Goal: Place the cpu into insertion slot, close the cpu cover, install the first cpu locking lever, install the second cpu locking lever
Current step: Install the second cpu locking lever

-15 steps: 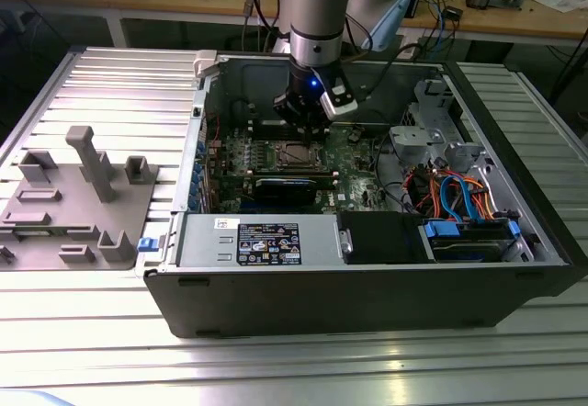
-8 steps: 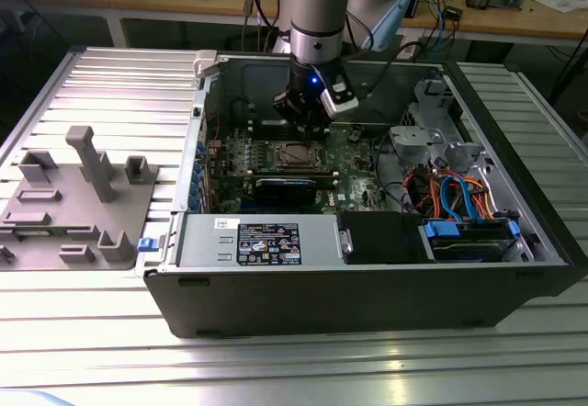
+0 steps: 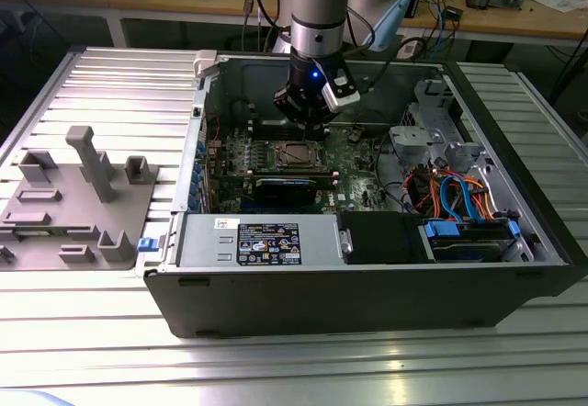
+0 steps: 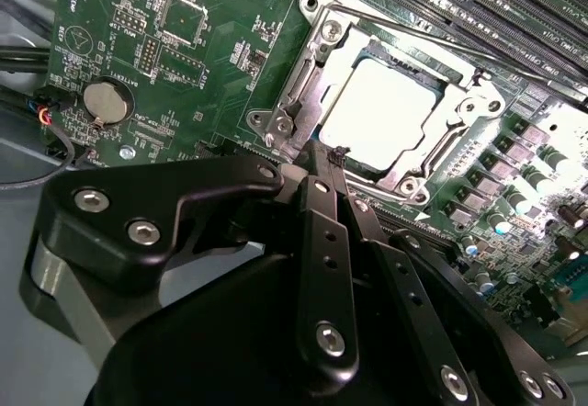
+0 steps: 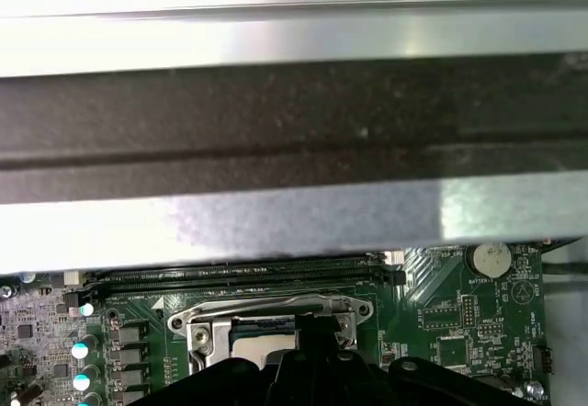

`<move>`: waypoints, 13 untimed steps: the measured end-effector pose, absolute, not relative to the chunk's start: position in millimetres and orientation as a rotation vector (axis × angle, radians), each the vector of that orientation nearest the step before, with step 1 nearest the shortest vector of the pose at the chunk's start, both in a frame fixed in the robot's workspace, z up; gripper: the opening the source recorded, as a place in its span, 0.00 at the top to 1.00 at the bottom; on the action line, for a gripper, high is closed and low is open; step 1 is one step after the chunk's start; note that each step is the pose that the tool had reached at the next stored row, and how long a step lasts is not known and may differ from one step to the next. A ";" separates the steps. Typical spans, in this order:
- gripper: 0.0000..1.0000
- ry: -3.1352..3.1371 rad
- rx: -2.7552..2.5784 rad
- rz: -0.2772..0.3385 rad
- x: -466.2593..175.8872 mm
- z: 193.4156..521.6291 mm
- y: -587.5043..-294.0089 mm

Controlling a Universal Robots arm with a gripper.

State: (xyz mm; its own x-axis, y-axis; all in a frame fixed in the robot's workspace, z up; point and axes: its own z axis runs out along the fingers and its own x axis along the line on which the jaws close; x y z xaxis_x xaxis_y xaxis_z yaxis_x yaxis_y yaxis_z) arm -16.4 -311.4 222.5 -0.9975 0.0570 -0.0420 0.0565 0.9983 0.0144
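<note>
We see the cpu [image 4: 377, 112], a pale silver square, seated in the socket at upper centre of the second wrist view, the cpu cover [image 4: 441, 140] framing it flat. Our gripper [image 4: 317, 163] hovers just at the socket's edge, fingers pinched together, holding nothing we can make out.

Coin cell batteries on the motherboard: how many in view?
1. The coin cell battery sits on the motherboard, off to one side of the cpu and socket; also seen in the first wrist view. The hand may hide others.
</note>
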 end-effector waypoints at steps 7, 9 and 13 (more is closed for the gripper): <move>0.89 3.098 0.088 0.020 -16.4 222.5 -312.0; 0.89 3.098 0.088 0.019 -16.4 222.5 -312.5; 0.89 3.098 0.088 0.016 -16.4 222.4 -313.3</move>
